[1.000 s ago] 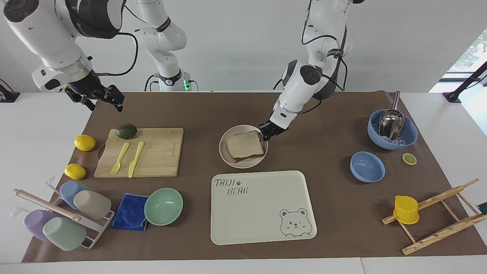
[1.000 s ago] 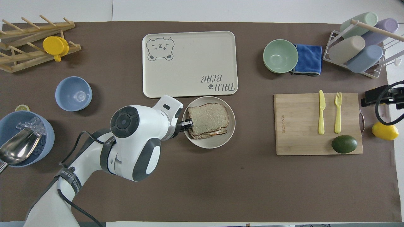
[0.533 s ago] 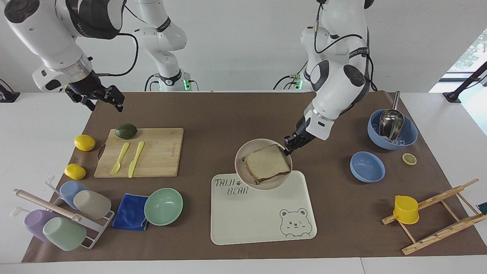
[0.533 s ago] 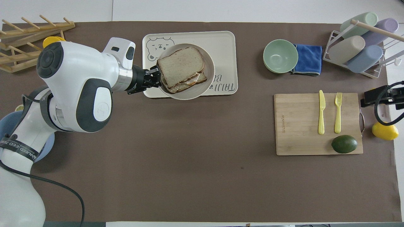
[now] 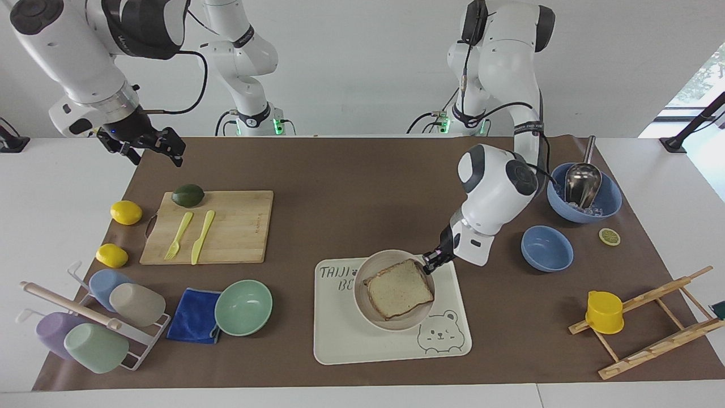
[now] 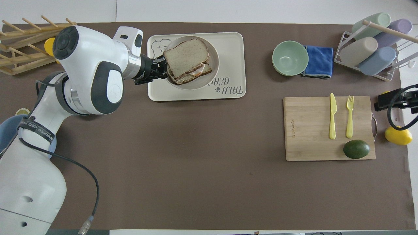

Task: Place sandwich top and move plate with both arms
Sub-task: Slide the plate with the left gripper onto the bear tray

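The small round cream-white plate (image 5: 391, 297) with its speckled bread top (image 5: 399, 288) is carried over the large rectangular cream bear tray (image 5: 340, 345), rim clamped by the left tool (image 5: 431, 262). The right tool (image 5: 164, 148), fingers apart, waits over the desk's right-arm end.

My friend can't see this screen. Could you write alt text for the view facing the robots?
The left gripper holds a small cream plate by its rim over a bear-print tray, a sandwich top lying on it. The right gripper waits open above the table's corner, near a cutting board.
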Robot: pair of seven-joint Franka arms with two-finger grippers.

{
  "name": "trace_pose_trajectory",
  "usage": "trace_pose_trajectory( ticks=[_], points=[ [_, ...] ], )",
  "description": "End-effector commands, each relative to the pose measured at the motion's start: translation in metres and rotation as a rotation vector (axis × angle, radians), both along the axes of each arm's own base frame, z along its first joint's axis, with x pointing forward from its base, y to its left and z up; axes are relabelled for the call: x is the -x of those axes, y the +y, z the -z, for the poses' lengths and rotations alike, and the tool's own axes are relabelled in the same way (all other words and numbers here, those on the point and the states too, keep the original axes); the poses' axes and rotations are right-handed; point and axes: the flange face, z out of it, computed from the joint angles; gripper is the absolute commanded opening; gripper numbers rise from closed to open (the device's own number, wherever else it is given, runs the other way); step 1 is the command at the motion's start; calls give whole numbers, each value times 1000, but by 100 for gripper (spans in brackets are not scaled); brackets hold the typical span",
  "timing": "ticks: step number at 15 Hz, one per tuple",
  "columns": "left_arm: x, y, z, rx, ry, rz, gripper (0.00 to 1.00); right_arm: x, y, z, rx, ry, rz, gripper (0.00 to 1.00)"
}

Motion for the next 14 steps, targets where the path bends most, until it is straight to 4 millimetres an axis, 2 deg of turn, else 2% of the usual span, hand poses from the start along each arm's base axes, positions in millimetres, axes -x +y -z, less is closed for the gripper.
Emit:
trace_pose_trajectory(
  ticks=[1,5,10,11,12,13,14],
  points=[
    [-10,0,-5,18,-32,-6,0,3,16,-2,21,-15,-54,100],
    [4,4,28,-4,-55,-25,0,2,21,-2,21,-15,-89,100],
    [7,4,27,-5,-45,-17,0,2,17,-3,7,-19,-101,100],
    [7,4,28,-6,-43,-16,24,2,17,-3,7,-19,-99,100],
    [7,5,28,-7,-39,-16,66,2,17,-2,5,-16,-100,100],
    [8,2,28,-7,-39,-12,100,2,17,-2,5,-16,-102,100],
    [8,3,28,-8,-34,-10,100,3,16,-2,4,-16,-99,100]
  ],
)
